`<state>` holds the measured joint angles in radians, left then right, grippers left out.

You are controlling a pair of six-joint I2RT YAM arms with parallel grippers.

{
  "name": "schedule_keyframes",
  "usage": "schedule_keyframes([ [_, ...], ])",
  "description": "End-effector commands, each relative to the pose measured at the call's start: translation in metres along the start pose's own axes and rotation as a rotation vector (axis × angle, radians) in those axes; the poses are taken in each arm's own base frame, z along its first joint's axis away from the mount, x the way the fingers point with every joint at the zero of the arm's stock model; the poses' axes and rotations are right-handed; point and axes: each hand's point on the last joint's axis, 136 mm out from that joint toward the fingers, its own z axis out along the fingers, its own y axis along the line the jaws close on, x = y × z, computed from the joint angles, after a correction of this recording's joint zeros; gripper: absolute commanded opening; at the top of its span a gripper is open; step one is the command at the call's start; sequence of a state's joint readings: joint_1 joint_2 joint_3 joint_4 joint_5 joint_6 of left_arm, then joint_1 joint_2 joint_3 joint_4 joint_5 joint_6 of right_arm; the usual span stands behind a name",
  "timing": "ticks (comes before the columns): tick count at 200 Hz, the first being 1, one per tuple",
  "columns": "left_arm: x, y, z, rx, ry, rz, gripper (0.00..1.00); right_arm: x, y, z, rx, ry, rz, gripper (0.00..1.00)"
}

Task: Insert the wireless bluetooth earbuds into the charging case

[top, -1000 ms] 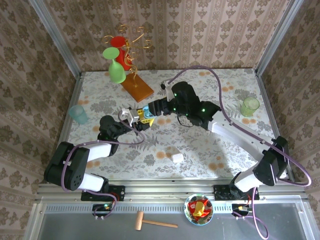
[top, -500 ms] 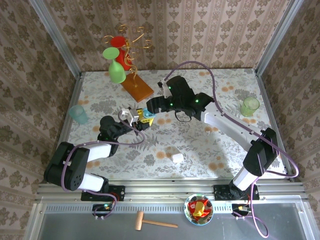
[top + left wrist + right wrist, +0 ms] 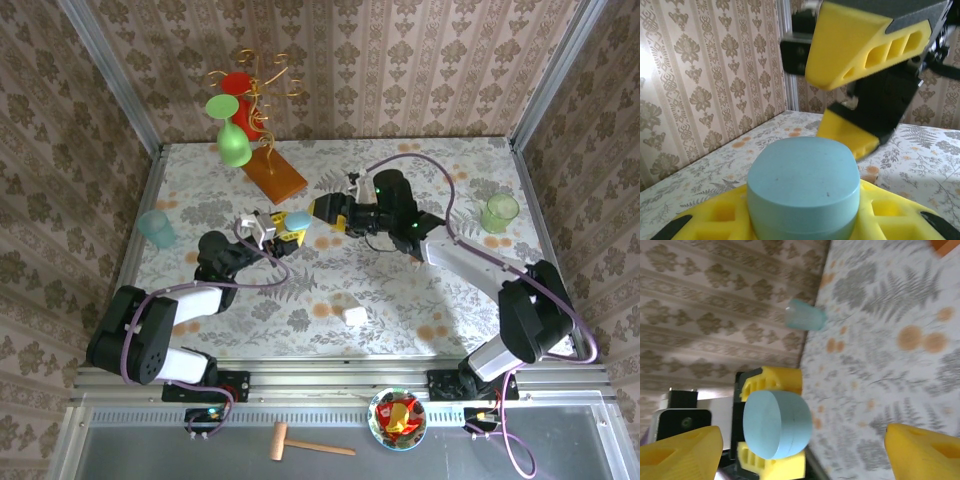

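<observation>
The charging case (image 3: pixel 298 219) is a pale blue rounded puck with its lid closed. My left gripper (image 3: pixel 288 228) is shut on it, holding it above the table at left of centre. In the left wrist view the case (image 3: pixel 804 187) sits between the yellow fingers (image 3: pixel 892 220). My right gripper (image 3: pixel 322 208) stands open just right of the case, facing it, a small gap apart. From the right wrist the case (image 3: pixel 777 425) lies ahead, between the spread yellow fingertips (image 3: pixel 682 452). The earbuds are out of view.
A small white squarish case (image 3: pixel 354 315) lies on the table in front of centre. A teal cup (image 3: pixel 157 228) stands at the left edge and a green cup (image 3: pixel 499 212) at the right. A stand with hanging glasses (image 3: pixel 272 172) is at the back.
My right gripper has come down a little and turned beside the case, which now shows in full. The left arm has held still with the case.
</observation>
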<state>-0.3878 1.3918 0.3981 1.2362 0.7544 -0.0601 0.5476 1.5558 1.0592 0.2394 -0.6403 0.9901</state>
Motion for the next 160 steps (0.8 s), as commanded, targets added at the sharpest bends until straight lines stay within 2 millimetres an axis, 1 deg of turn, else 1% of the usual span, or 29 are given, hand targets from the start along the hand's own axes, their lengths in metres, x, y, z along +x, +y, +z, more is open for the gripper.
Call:
schedule_keyframes([
  [1, -0.027, 0.002, 0.003, -0.013, -0.073, 0.044, 0.23, 0.007, 0.042, 0.008, -0.269, 0.066, 0.087, 0.80],
  [14, -0.027, 0.002, 0.003, -0.018, -0.073, 0.045, 0.23, 0.011, 0.042, 0.014, -0.295, 0.089, 0.107, 0.77],
  [43, -0.027, 0.001, 0.000, -0.024, -0.071, 0.051, 0.23, 0.015, 0.044, 0.021, -0.347, 0.121, 0.148, 0.63],
  [48, -0.026, 0.001, 0.000, -0.023, -0.071, 0.052, 0.23, 0.015, 0.043, 0.021, -0.350, 0.125, 0.154, 0.60],
  [55, -0.026, 0.000, 0.000, -0.020, -0.070, 0.050, 0.23, 0.015, 0.041, 0.022, -0.348, 0.129, 0.156, 0.52],
  [75, -0.024, -0.001, 0.001, -0.015, -0.067, 0.046, 0.23, 0.013, 0.040, 0.023, -0.345, 0.131, 0.155, 0.38],
  [97, -0.024, -0.001, 0.000, -0.016, -0.066, 0.055, 0.24, 0.010, 0.041, 0.023, -0.347, 0.127, 0.153, 0.25],
  [110, -0.023, -0.001, 0.000, -0.014, -0.064, 0.057, 0.26, 0.008, 0.039, 0.022, -0.342, 0.120, 0.156, 0.19],
  [125, -0.021, -0.002, 0.000, -0.003, -0.058, 0.046, 0.32, 0.005, 0.034, 0.021, -0.327, 0.103, 0.148, 0.16],
  [147, -0.013, -0.002, -0.001, -0.010, -0.038, 0.035, 0.59, -0.008, 0.016, 0.014, -0.258, 0.037, 0.119, 0.15],
  [160, -0.002, -0.001, -0.003, -0.029, -0.008, 0.027, 0.73, -0.017, -0.005, 0.009, -0.172, -0.012, 0.109, 0.14],
])
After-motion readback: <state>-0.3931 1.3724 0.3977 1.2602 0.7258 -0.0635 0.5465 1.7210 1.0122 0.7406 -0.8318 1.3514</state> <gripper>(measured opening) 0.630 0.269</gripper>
